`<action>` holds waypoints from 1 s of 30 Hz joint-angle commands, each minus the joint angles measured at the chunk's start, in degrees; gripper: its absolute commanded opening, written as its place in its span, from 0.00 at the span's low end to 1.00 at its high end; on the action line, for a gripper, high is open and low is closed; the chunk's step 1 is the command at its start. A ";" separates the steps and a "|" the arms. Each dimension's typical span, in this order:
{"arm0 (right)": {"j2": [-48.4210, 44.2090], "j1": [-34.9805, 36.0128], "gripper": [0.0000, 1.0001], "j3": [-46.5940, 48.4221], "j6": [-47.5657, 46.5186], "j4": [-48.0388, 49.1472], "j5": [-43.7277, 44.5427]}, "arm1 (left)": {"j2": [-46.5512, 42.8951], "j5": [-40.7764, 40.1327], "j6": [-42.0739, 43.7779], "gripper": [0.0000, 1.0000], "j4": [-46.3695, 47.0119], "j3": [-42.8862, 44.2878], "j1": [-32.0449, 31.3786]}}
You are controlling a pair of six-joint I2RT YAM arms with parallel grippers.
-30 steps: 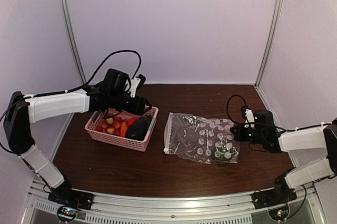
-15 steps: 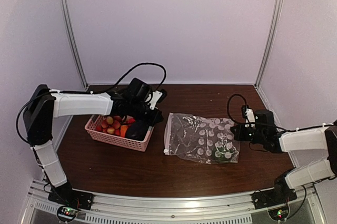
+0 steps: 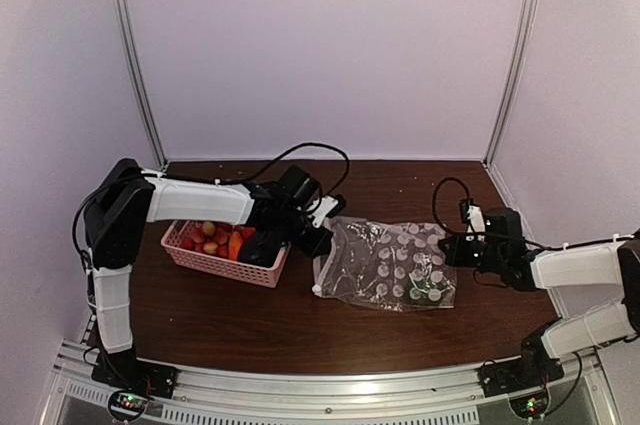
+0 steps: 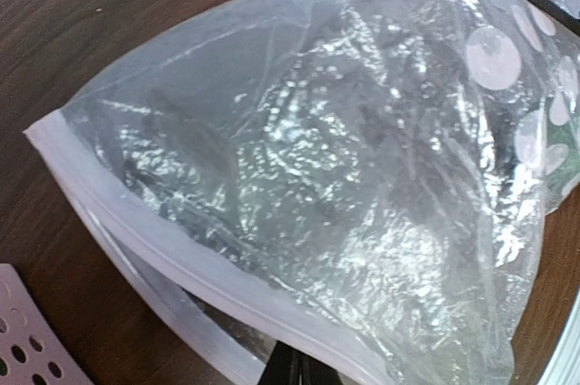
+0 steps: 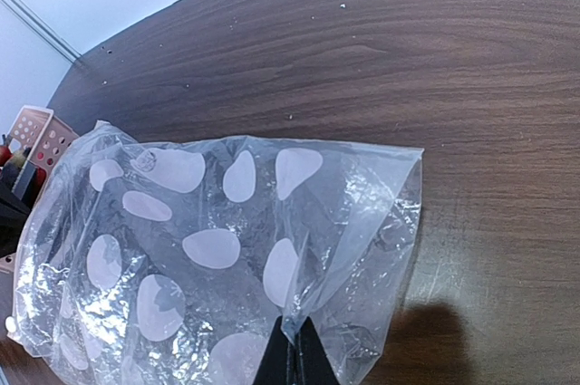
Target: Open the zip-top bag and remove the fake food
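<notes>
The zip-top bag (image 3: 385, 263) lies flat mid-table, clear with white dots, its white zip strip (image 4: 163, 240) on the left and its mouth gaping. My left gripper (image 3: 322, 237) is shut at that mouth. In the left wrist view its fingers (image 4: 297, 369) reach under the upper strip, which hides the tips. My right gripper (image 3: 447, 248) is shut on a fold of the bag (image 5: 227, 249) at its right end. Fake food (image 3: 235, 242) fills the pink basket (image 3: 225, 267): red berries, an orange carrot, a dark eggplant. A green piece (image 3: 430, 291) shows inside the bag.
The pink basket stands just left of the bag, under my left forearm, and its corner (image 5: 32, 131) shows in the right wrist view. White walls with metal posts (image 3: 140, 75) close in the table at the back and sides. The brown tabletop (image 3: 300, 330) stretches to the near rail.
My left arm swung right from over the basket to the bag's zip edge, and its jaws shut on the way. The right gripper kept its hold and place.
</notes>
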 commanded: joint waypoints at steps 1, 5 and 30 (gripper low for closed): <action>1.97 -0.28 0.00 -0.85 0.81 2.02 -0.93 | -0.07 9.38 -1.58 0.03 5.49 -0.79 -0.18; 3.05 -0.28 0.00 -0.84 1.54 3.04 -1.03 | -0.67 13.85 -3.12 0.05 10.32 -2.51 -0.18; -22.27 -4.04 0.91 -2.08 10.42 -31.65 -9.17 | 0.50 11.44 -6.61 0.12 14.20 -5.40 1.05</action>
